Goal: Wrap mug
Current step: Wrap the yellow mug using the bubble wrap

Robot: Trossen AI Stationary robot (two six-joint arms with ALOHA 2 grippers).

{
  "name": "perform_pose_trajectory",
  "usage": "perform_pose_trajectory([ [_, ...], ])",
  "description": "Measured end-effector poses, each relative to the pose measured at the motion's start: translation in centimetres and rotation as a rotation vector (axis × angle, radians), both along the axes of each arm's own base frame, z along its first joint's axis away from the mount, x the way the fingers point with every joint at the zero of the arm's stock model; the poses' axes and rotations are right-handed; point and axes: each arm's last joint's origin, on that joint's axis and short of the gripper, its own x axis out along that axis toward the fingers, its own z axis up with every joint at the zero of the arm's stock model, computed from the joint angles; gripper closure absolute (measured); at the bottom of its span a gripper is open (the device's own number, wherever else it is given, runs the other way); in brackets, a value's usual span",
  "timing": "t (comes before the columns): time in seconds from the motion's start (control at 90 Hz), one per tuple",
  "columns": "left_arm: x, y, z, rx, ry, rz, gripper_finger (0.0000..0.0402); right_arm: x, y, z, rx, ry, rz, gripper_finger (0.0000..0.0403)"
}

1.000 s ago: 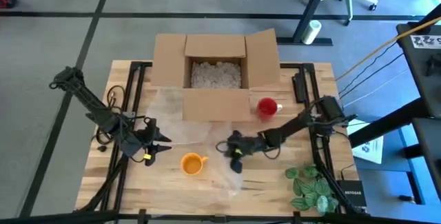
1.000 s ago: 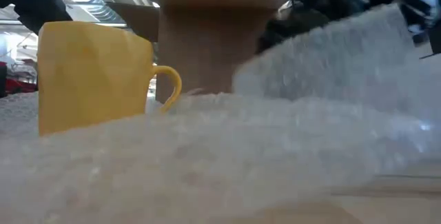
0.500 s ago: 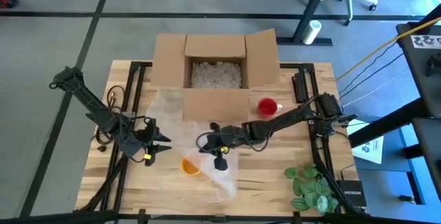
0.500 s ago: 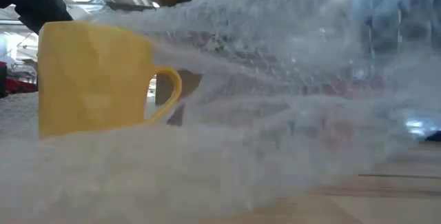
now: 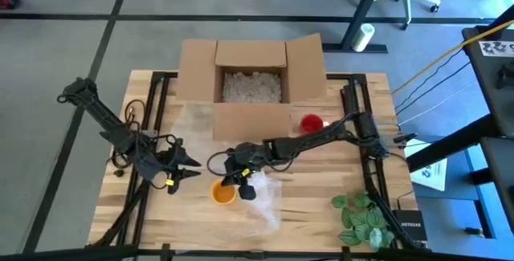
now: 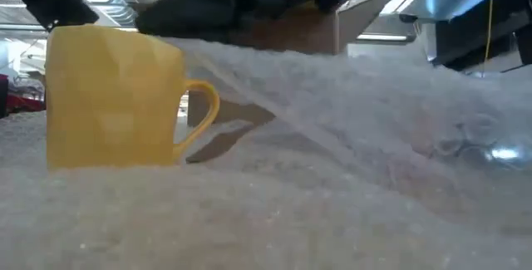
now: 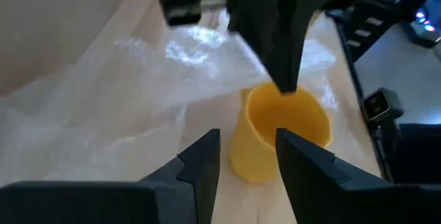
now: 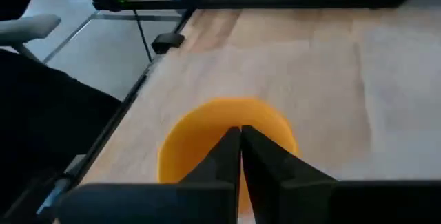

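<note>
The right pincer (image 5: 238, 182) covers part of the yellow mug (image 5: 222, 192) from above. Bubble wrap (image 6: 332, 179) hides the mug's base at counter level.

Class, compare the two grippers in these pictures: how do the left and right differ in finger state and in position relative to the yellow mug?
The left gripper is open and holds nothing; the right gripper is shut and holds nothing. The left gripper waits beside the yellow ceramic mug, apart from it; the right gripper hangs directly over the mug's rim. Both are dark two-finger grippers pointing toward the mug.
</note>
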Motion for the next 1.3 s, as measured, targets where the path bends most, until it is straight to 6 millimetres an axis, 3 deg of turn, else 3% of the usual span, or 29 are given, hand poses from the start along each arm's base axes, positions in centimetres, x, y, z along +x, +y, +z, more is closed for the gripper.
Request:
perform_pose_trajectory([
  [0.267, -0.1, 0.1, -0.4, -0.017, 0.037, 0.01, 0.0278, -0.2, -1.2, 0.8, -0.094, 0.075, -0.082, 0.0402],
  [0.422, -0.3, -0.1, -0.4, -0.014, 0.04, -0.004, 0.0278, -2.2, -2.6, 1.3, -0.159, 0.275, -0.152, 0.0402],
  [0.611, -0.5, -0.4, -0.4, -0.012, 0.042, -0.028, 0.0278, -3.7, -2.9, 1.4, -0.193, 0.419, -0.152, 0.0402],
  [0.856, -0.8, -0.7, -0.4, -0.021, 0.043, -0.046, 0.0278, -6.3, -3.5, 0.2, -0.297, 0.617, -0.184, 0.0402],
  [1.033, -0.9, -0.9, -0.4, -0.021, 0.038, -0.051, 0.0278, -10.2, -3.9, -0.8, -0.243, 0.626, -0.258, 0.0402],
  [1.3, -1.0, -1.0, -0.4, -0.005, 0.031, -0.055, 0.0278, -20.1, -3.5, -2.0, 0.059, 0.312, -0.451, 0.0402],
])
